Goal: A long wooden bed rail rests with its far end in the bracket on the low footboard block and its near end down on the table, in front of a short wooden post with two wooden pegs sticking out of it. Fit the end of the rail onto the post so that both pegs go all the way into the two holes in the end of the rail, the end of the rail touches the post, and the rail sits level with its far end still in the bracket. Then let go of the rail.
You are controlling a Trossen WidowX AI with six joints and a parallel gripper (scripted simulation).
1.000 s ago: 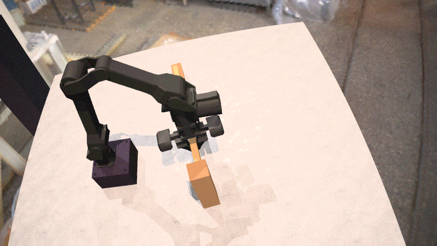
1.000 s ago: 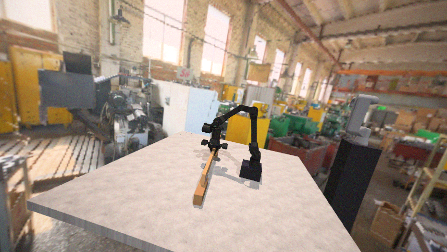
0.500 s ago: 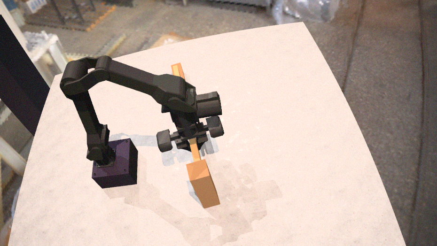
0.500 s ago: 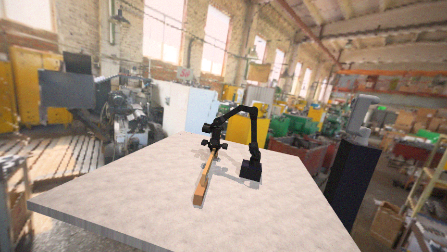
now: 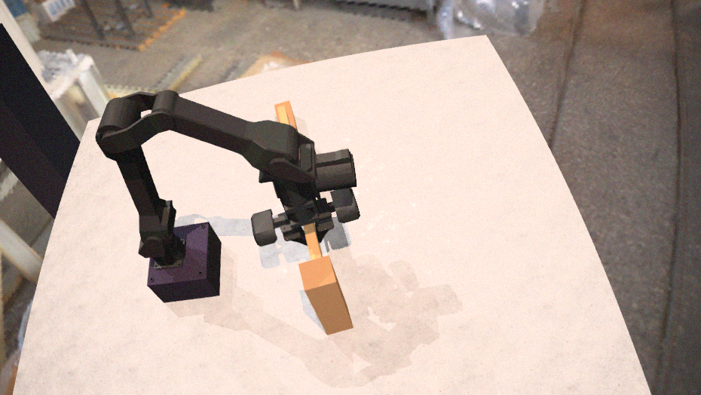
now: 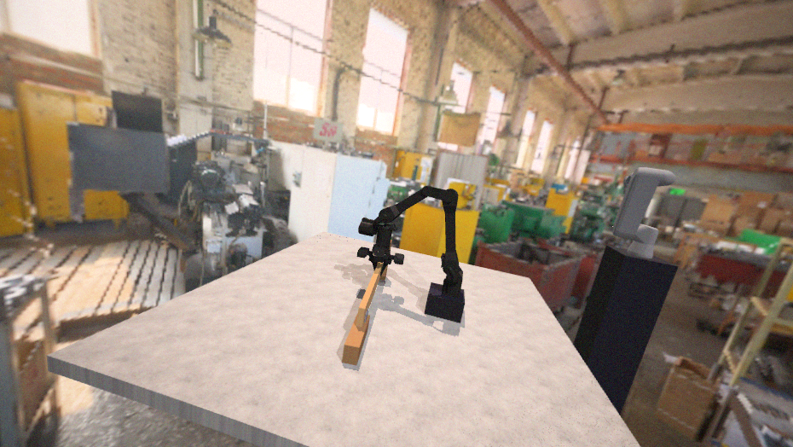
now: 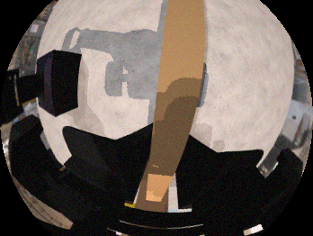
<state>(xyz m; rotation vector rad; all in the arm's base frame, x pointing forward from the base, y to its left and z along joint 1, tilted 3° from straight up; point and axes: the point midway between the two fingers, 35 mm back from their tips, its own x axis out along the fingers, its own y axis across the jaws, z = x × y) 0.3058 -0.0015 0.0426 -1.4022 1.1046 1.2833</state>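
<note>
The rail (image 5: 313, 249) (image 6: 370, 293) (image 7: 180, 54) runs from the footboard block (image 5: 292, 115) (image 6: 351, 348) to the post (image 5: 333, 306). Its far end sits in the bracket on that block. Its near end is raised off the table and meets the post's face near its top, with no gap visible in the top view or the wrist view. No peg shows; how deep the pegs sit is hidden. The rail looks about level. My gripper (image 5: 310, 237) (image 6: 379, 265) (image 7: 164, 128) is shut on the rail a short way from the post.
The arm's dark base block (image 5: 184, 255) (image 6: 444, 302) (image 7: 60, 83) stands to one side of the rail. The pale table (image 5: 466, 196) (image 6: 222, 333) carries the setup; its edges lie well beyond the post and footboard block. Arm shadows fall around the rail.
</note>
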